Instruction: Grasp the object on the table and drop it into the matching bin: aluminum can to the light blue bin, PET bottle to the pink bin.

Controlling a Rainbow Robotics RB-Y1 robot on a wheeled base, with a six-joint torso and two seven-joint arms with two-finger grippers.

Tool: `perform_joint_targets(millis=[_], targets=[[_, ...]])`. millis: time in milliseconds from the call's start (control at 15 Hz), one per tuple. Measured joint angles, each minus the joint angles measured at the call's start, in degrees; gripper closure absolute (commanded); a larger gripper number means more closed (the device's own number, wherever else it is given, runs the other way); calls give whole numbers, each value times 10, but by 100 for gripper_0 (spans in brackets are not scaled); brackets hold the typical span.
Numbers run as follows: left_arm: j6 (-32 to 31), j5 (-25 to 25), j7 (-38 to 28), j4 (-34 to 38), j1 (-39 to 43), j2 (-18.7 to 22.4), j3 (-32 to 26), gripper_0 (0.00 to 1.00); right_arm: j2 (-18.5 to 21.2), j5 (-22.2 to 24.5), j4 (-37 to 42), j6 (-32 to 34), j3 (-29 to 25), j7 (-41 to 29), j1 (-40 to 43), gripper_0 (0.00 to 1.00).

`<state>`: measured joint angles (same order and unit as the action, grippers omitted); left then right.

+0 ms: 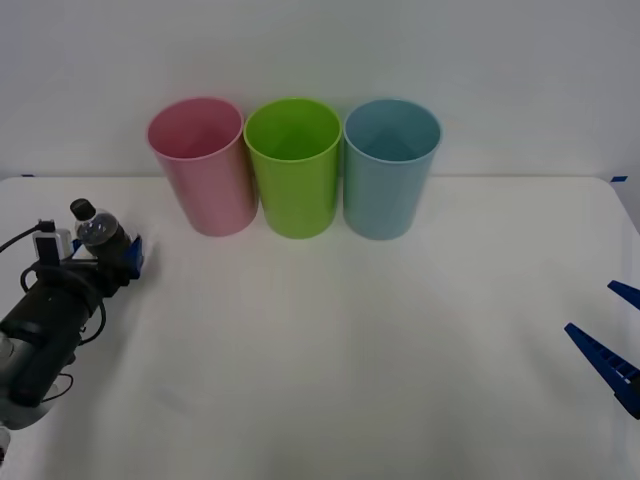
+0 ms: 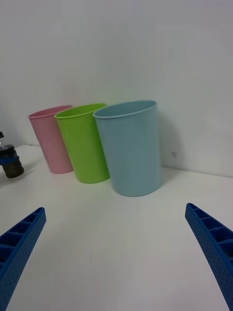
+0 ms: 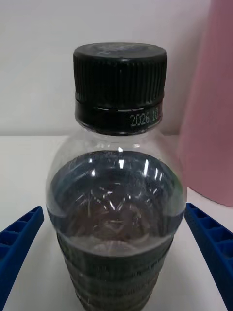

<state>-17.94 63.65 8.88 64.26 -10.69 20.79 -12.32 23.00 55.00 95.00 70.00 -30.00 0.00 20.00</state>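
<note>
Left wrist view showed the PET bottle (image 3: 116, 194) upright between the left gripper (image 3: 116, 262)'s spread fingers (image 3: 19, 243), jaws released around it; its black cap (image 3: 120, 73) band read "2026.10". It stood at the table (image 1: 350, 350)'s far left, left of the pink bin (image 1: 200, 165). The light blue bin (image 1: 390, 165) stood rightmost. The right gripper (image 2: 116, 257) hung unclenched near right.
</note>
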Motion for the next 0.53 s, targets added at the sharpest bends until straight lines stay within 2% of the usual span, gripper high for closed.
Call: perform_joint_targets(millis=[533], targets=[[24, 16, 4, -11, -19, -15, 0, 0, 0, 0, 0, 0, 0, 0, 0, 0]])
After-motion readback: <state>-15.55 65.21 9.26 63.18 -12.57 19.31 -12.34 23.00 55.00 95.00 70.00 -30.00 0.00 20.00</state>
